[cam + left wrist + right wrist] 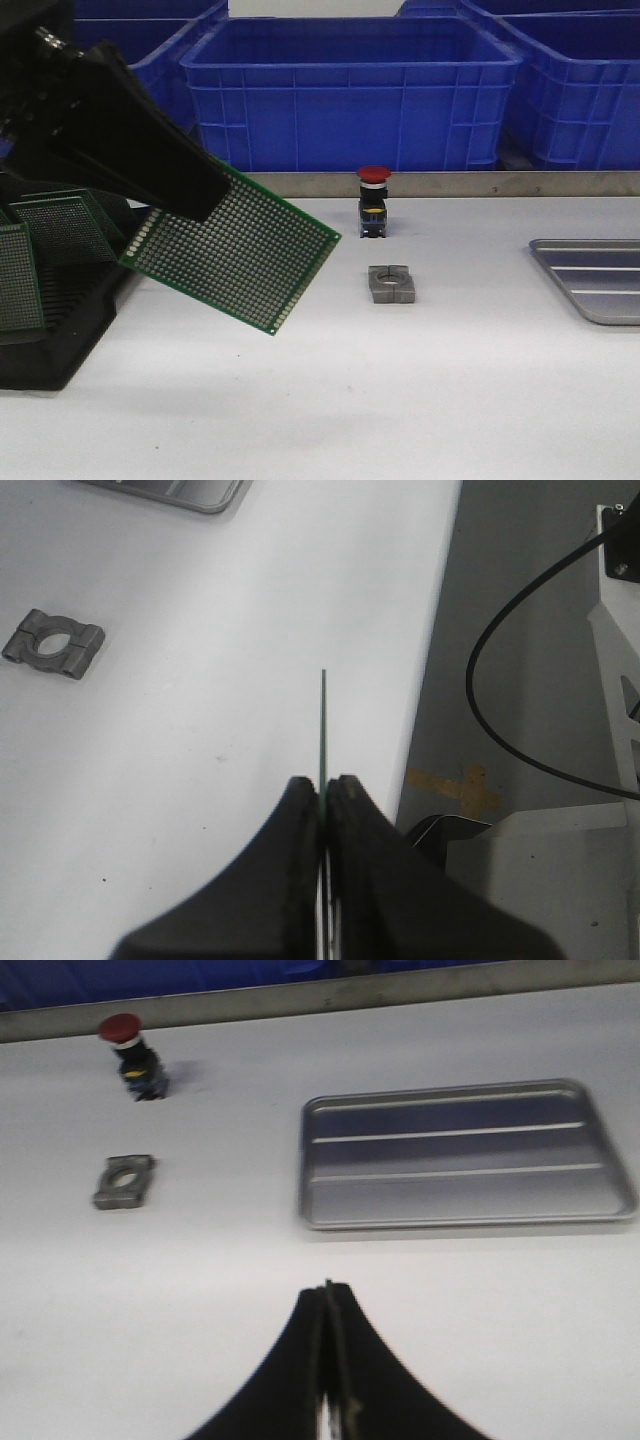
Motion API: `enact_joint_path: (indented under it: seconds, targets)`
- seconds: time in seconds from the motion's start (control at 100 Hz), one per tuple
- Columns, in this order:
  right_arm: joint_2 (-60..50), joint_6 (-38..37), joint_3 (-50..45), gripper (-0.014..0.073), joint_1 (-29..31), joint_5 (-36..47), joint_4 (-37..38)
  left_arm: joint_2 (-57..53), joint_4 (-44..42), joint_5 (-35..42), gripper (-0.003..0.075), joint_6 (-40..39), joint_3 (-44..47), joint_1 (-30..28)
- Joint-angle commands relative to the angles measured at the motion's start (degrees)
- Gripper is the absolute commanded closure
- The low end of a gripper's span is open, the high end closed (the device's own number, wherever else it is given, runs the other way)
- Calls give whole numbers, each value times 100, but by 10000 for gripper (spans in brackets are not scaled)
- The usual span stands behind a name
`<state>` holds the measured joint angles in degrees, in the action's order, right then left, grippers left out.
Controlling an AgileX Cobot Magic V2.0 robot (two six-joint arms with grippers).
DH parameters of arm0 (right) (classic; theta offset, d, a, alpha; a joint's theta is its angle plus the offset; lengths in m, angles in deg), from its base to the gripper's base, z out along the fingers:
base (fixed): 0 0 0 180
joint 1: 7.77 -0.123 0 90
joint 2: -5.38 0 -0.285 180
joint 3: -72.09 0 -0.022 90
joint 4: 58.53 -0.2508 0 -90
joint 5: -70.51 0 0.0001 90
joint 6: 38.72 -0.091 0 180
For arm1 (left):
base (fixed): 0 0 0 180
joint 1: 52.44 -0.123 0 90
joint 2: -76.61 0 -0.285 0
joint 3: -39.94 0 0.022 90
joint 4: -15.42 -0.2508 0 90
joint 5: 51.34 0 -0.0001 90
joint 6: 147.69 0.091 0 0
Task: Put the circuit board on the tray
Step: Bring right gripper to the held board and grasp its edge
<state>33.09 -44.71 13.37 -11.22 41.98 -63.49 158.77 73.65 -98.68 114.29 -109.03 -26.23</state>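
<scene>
My left gripper point(185, 190) is shut on a green perforated circuit board point(240, 250) and holds it tilted above the white table, left of centre. In the left wrist view the board point(323, 725) shows edge-on between the shut fingers point(305, 810). The silver-grey ribbed tray point(595, 280) lies at the table's right edge, partly cut off; the right wrist view shows it whole point(465, 1155), and a corner shows in the left wrist view point(175, 490). My right gripper point(327, 1290) is shut and empty over bare table, short of the tray. It does not show in the front view.
A black slotted rack point(50, 330) with more green boards point(55, 225) stands at the left. A red-capped push button point(373, 200) and a grey metal clamp block point(391, 284) sit mid-table. Big blue bins point(350, 90) line the back. The table's edge point(425, 730) is near the left gripper.
</scene>
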Motion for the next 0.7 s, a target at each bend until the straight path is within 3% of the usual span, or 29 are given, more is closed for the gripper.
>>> enact_joint_path:
  seconds: [0.0,0.15,0.25,0.32,0.44,0.51,0.69]
  targets:
    - [316,110,224,652,-359,468,-390,-119,344,-3,741,-34,-158,45]
    - [719,666,257,648,-1078,554,-506,-119,344,-3,741,-34,-158,45]
    - [973,1261,257,582,-1612,684,-639,-119,344,-3,740,-34,-158,45]
    - [1157,1412,257,468,-1996,906,-888,-119,344,-3,741,-34,-158,45]
    - [1518,1412,257,180,-2646,1453,-1135,-119,344,-3,741,-34,-158,45]
    - [1767,1412,257,88,-2976,1824,-1135,-119,344,-3,741,-34,-158,45]
    - [2518,1412,312,95,-3698,2740,-1102,-119,344,-3,741,-34,-158,45]
